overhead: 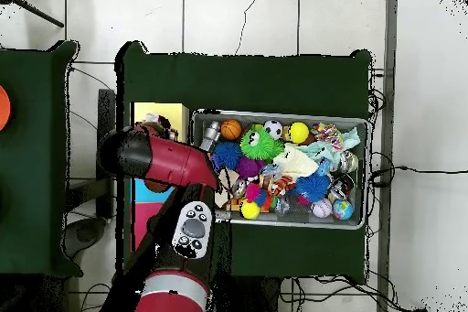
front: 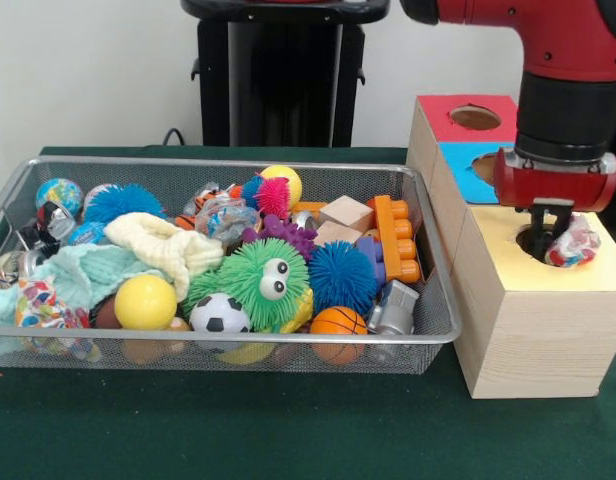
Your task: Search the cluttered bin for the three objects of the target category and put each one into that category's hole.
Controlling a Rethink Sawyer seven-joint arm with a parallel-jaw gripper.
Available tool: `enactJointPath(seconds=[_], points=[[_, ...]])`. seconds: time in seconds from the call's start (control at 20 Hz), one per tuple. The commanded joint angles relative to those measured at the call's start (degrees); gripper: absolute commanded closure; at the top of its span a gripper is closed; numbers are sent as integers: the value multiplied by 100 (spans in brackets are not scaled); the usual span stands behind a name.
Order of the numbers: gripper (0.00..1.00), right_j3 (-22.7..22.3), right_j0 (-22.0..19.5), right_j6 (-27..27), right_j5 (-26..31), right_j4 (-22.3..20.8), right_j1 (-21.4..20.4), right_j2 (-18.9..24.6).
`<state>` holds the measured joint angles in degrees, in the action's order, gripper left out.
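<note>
My gripper (front: 546, 232) hangs over the round hole (front: 529, 241) in the yellow panel (front: 518, 270) of the nearest wooden box. It is shut on a white cloth with red and blue patches (front: 574, 243), which bulges at the hole's right rim. In the overhead view the arm hides most of this; only a bit of the cloth (overhead: 162, 126) shows over the yellow box (overhead: 161, 112). The wire-mesh bin (front: 228, 163) holds another printed white cloth (front: 38, 300) at its front left corner, next to a mint cloth (front: 83, 272) and a cream cloth (front: 168, 250).
The blue-panelled box (front: 468, 160) and red-panelled box (front: 458, 120) stand behind the yellow one. The bin is full of spiky balls, a green googly-eyed ball (front: 260, 280), a yellow ball (front: 145, 302), a football, a basketball, wooden blocks and an orange brick (front: 396, 235).
</note>
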<state>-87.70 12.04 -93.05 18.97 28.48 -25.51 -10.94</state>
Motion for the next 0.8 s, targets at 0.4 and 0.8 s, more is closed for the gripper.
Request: enactJointPath(seconds=[0.4, 0.8], points=[[100, -381, -509, -703, -549, -302, 782, 1412], [100, -210, -176, -1013, -715, -292, 906, 929]])
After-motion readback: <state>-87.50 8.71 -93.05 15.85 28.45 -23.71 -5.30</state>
